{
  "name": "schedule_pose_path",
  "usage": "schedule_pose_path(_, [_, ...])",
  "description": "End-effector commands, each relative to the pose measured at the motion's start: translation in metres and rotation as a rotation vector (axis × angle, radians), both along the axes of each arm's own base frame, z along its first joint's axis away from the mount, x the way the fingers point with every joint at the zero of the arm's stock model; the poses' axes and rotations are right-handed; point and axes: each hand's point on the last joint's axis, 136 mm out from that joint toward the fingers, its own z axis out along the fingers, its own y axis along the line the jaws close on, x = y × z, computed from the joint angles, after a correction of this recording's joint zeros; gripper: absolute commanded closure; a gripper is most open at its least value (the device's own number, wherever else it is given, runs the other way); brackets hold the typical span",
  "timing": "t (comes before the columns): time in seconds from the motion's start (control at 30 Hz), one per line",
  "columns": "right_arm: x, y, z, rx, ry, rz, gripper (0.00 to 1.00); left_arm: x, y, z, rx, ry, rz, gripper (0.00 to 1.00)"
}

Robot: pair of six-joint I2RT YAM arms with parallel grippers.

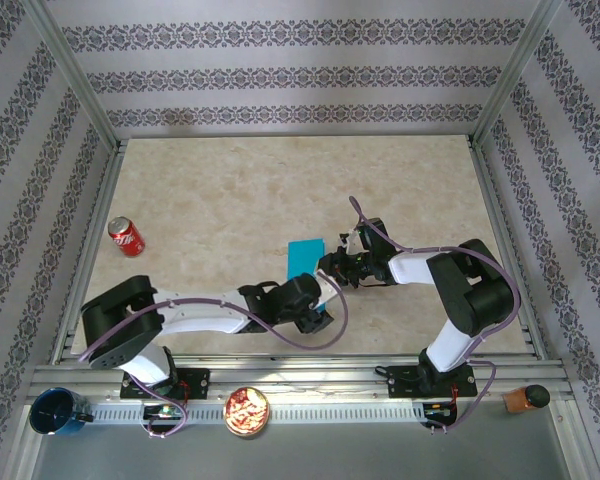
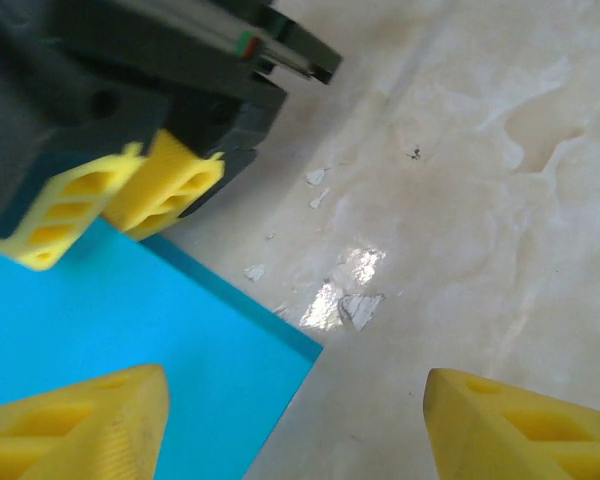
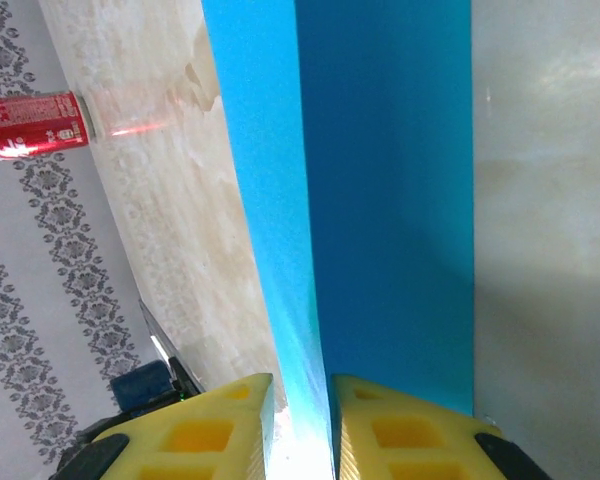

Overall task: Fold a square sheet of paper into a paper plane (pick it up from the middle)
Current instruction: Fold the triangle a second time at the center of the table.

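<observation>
Turquoise sheet of paper (image 1: 304,256), folded to a narrow strip, rests near the middle of the marbled table (image 1: 230,190) in the overhead view, between the ends of the two arms. The right gripper (image 1: 331,266) touches its right edge and the left gripper (image 1: 316,312) sits just beside its near end. A red soda can (image 1: 126,237) sits well apart to the left, while a dark blue cup (image 1: 55,412) and a round bowl (image 1: 247,411) with pinkish contents rest on the rail by the arm bases. From the left wrist, the left gripper (image 2: 295,380) stands open, its yellow fingers (image 2: 90,425) wide apart: one is over a corner of the paper (image 2: 130,320), the other over bare table (image 2: 460,200). The right gripper (image 2: 115,205) meets the sheet's far edge, fingers close together. From the right wrist, the right gripper (image 3: 300,385) is partly open around the paper (image 3: 380,200), which runs up from between its fingers (image 3: 200,435) as two folded layers, with the soda can (image 3: 30,122) at upper left.
</observation>
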Motion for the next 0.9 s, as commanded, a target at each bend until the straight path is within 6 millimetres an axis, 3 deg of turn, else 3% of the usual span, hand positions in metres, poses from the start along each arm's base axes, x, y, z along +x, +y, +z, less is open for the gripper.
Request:
schedule_pose_path(0.0, [-0.002, -0.001, -0.002, 0.015, 0.010, -0.003, 0.76, 0.009, 0.006, -0.008, 0.160, -0.123, -0.003, 0.30])
schedule_pose_path(0.23, [-0.002, -0.002, -0.002, 0.012, 0.010, -0.008, 0.76, 0.025, 0.008, -0.014, 0.258, -0.186, 0.112, 0.28])
schedule_pose_path(0.5, [-0.002, -0.004, -0.004, 0.005, 0.015, -0.017, 0.76, 0.023, 0.012, -0.027, 0.306, -0.164, 0.109, 0.30])
schedule_pose_path(0.7, [-0.002, -0.004, -0.003, 0.005, 0.016, -0.019, 0.76, 0.017, 0.016, -0.029, 0.310, -0.149, 0.087, 0.35])
schedule_pose_path(0.87, [-0.001, -0.004, -0.003, 0.003, 0.013, -0.021, 0.76, 0.016, 0.013, -0.027, 0.305, -0.136, 0.079, 0.46])
